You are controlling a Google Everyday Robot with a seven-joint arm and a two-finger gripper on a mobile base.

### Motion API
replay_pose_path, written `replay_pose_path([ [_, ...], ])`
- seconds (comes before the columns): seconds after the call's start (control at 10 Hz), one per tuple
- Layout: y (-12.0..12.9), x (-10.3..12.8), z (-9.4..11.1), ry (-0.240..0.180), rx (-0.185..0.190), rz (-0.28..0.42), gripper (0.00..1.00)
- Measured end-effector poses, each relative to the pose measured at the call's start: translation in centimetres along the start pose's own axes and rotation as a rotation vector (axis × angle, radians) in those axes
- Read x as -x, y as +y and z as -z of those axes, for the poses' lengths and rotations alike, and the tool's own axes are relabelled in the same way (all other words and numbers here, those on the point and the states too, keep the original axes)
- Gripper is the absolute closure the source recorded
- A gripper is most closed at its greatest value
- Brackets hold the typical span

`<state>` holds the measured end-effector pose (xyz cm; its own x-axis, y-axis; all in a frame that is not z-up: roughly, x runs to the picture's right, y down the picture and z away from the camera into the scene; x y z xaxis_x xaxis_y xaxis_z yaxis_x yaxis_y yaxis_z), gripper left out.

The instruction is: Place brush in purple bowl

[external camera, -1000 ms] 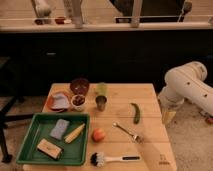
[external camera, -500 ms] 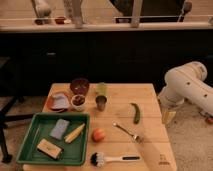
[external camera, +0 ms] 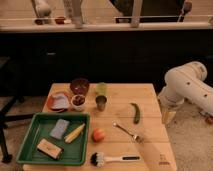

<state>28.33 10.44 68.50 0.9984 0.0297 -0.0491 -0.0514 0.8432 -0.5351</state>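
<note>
In the camera view, the brush [external camera: 113, 159] lies flat at the near edge of the table [external camera: 150, 95]. Its black head is to the left, beside the tray [external camera: 60, 115], and its white handle runs right toward the dark tip. The bowl [external camera: 79, 85] stands at the far left of the table, well apart from the brush. A white bowl [external camera: 78, 101] touches or nearly touches its near side, and a plate [external camera: 59, 100] lies to the left.

The step in hand looks like the reach for the brush; nothing is grasped yet. It would likely go best to come down from above on the handle near the head, with the jaws set across the thin shaft, since the weight sits there and the brush would tip less. The lift should be high enough to clear the fruit [external camera: 98, 134], the fork [external camera: 127, 132] and the metal cup [external camera: 101, 103] on the way. The head should go into the bowl first, so the long handle can lean on the rim without knocking the white bowl.

The arm [external camera: 187, 87] is folded at the table's right side, its white links bent downward. The gripper [external camera: 168, 116] hangs well above table height just beside the right edge of the table, far from the brush. Whether it is released or clenched cannot be told; it holds nothing that can be seen.
</note>
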Motion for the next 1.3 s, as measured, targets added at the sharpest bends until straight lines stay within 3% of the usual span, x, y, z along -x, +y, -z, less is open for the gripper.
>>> replay_pose_path([
  [0.3,0.6,0.1,-0.4,-0.002,-0.011,-0.032,0.2],
  [0.6,4.3,0.3,-1.9,-0.022,-0.033,-0.141,0.2],
  [1.0,7.3,2.4,-3.1,-0.11,-0.033,-0.174,0.2],
  [1.3,9.4,6.3,-4.2,-0.183,-0.001,-0.12,0.2],
])
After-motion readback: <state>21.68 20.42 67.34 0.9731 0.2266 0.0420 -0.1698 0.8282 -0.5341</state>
